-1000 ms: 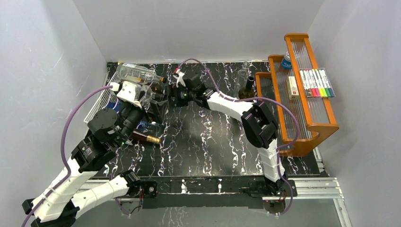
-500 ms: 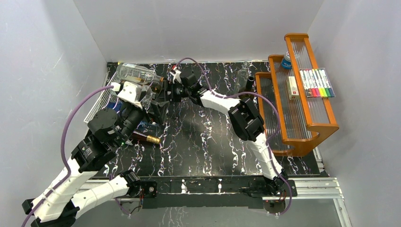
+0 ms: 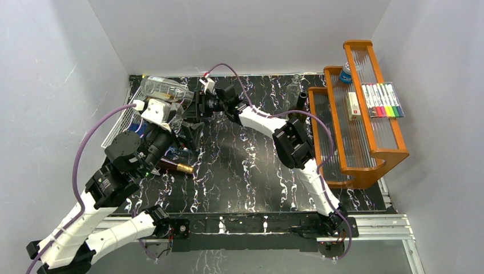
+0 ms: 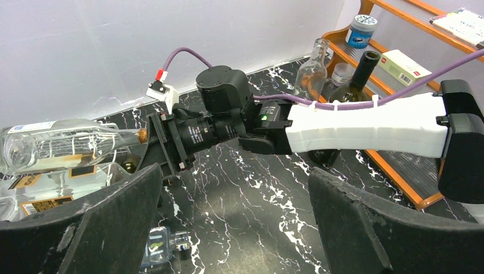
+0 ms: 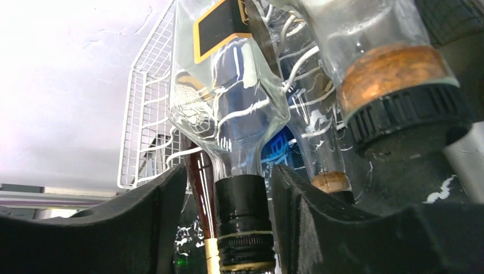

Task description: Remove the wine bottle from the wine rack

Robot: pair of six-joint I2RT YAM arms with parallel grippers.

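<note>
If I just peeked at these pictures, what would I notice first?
Probably the right gripper, open around the black-capped neck of a clear bottle at the white wire rack, far left in the top view. Then the orange shelf on the right, with a row of bright markers on it.

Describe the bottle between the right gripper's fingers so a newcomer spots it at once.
Bottles lie in the white wire rack at the table's left edge. The clear bottle meant has its neck between the right gripper's fingers. Unlike the cork-stopped ones beside it, it has a black cap with gold band.
</note>
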